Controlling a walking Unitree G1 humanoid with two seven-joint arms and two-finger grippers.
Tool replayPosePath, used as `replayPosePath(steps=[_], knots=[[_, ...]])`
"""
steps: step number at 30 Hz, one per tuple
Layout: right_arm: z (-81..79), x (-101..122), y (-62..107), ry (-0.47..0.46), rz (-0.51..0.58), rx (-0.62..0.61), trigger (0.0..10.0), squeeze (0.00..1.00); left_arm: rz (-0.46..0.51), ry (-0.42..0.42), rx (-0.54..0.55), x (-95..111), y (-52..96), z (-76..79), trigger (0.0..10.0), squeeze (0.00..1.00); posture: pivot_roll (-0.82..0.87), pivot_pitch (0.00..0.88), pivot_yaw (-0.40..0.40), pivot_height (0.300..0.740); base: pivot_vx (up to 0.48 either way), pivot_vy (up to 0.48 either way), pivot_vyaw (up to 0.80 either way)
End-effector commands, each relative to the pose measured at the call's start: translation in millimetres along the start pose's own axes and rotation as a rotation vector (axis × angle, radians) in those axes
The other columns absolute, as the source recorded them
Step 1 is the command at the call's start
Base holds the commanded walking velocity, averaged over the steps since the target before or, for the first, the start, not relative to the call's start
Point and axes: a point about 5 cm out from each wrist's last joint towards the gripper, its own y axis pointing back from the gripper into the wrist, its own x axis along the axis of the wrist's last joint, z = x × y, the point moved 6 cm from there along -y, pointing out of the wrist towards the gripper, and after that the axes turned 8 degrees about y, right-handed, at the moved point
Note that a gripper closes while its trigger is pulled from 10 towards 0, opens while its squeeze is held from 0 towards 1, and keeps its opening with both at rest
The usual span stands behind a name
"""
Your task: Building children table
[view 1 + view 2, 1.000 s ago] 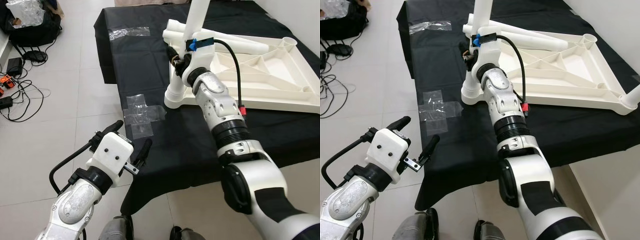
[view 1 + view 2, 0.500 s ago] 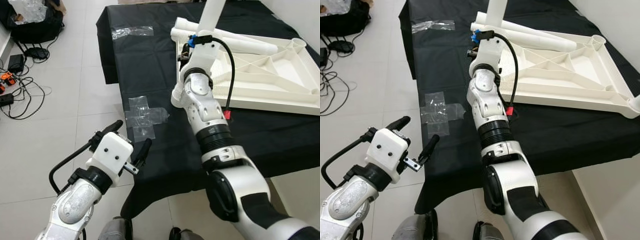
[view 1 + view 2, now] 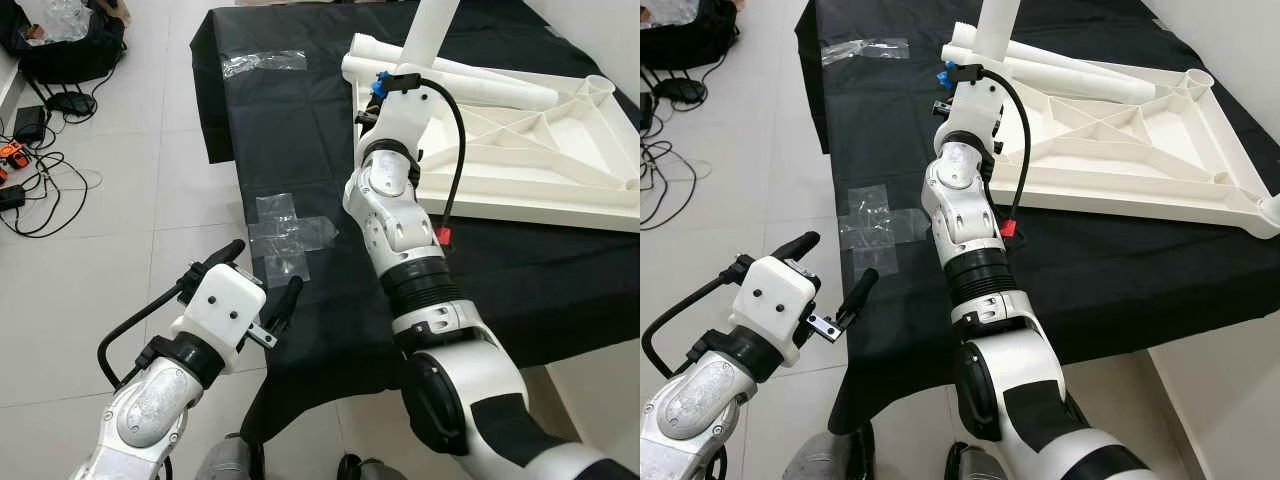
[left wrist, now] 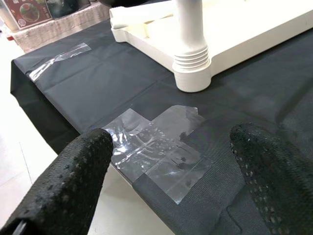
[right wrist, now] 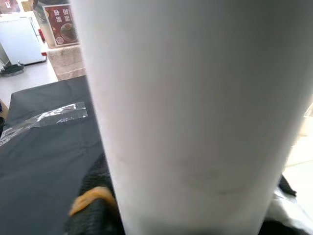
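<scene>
Head camera views. Upturned white plastic children's table top with ribbed underside (image 3: 520,150): lies flat on the black cloth-covered work table (image 3: 300,130), toward its far right part. White cylindrical plastic table leg (image 3: 436,28): stands upright in the socket at the top's near left corner. Two further white plastic tube legs (image 3: 1070,72): lie loose along the far edge of the upturned top. Right gripper (image 3: 385,95): reached forward to the upright leg at its lower part; fingers hidden behind the wrist housing, state of the jaws not readable here. Left gripper (image 3: 262,283): off the table's near left corner, above the pale tiled floor (image 3: 110,250), fingers spread apart, holding nothing, well apart from the leg. Patches of clear adhesive tape (image 3: 285,233): stuck on the cloth near the left edge, between left gripper and leg socket. Another strip of clear tape (image 3: 865,48): at the far left corner. Black bag and tangled cables (image 3: 50,75): on the floor, beyond the table's left edge.

Left wrist view. Ribbed white socket of the leg (image 4: 191,68): rests on the cloth beyond the tape patches, between the two open black fingertips (image 4: 73,171).

Right wrist view. White leg surface, very close; black finger pad (image 5: 95,191) lies against it, gripping.
</scene>
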Motion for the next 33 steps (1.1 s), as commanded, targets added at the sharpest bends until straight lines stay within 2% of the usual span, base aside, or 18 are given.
replayPosePath(steps=[1, 4, 5, 9, 12, 18, 19, 20, 33], knots=[[13.2, -47, 3.8, 0.043, -0.153, -0.044, 10.0, 1.00, -0.012, 0.008, -0.006, -4, 0.8, 3.6, 10.0, 0.00, 0.12, 0.262, -0.101, 0.740, 0.000, 0.000, 0.00], [11.9, -46, 4.1, 0.049, -0.147, -0.038, 10.0, 1.00, -0.011, 0.008, -0.006, -4, 0.6, 3.8, 10.0, 0.00, 0.12, 0.261, -0.101, 0.740, 0.000, 0.000, 0.00], [10.2, -43, 4.2, 0.050, -0.135, -0.029, 10.0, 0.00, -0.011, 0.008, -0.006, -4, 0.6, 3.8, 10.0, 0.00, 0.12, 0.261, -0.101, 0.740, 0.000, 0.000, 0.00], [7.5, -39, 4.4, 0.060, -0.109, -0.017, 10.0, 0.00, -0.012, 0.008, -0.006, -4, 0.6, 3.9, 10.0, 0.00, 0.12, 0.259, -0.102, 0.740, 0.000, 0.000, 0.00], [2.7, -28, 4.3, 0.051, -0.051, 0.015, 10.0, 0.00, -0.011, 0.009, -0.006, -4, 0.6, 4.2, 10.0, 0.00, 0.12, 0.259, -0.103, 0.740, 0.000, 0.000, 0.00], [3.1, -20, 5.1, 0.064, -0.002, 0.027, 10.0, 0.00, -0.011, 0.012, -0.005, -4, 0.7, 4.2, 10.0, 0.00, 0.12, 0.257, -0.103, 0.740, 0.000, 0.000, 0.00], [2.9, -19, 5.7, 0.065, 0.001, 0.034, 10.0, 0.04, -0.010, 0.013, -0.004, -4, 0.6, 4.1, 10.0, 0.00, 0.12, 0.257, -0.103, 0.740, 0.000, 0.000, 0.00], [1.9, -20, 6.6, 0.062, 0.001, 0.046, 10.0, 1.00, -0.008, 0.014, -0.005, -3, 0.5, 4.2, 10.0, 0.00, 0.12, 0.257, -0.103, 0.740, 0.000, 0.000, 0.00], [-0.1, -25, 10.5, 0.047, 0.003, 0.086, 10.0, 1.00, -0.006, 0.014, -0.006, -4, -0.4, 4.5, 10.0, 0.00, 0.12, 0.242, -0.102, 0.740, 0.000, 0.000, 0.00]])
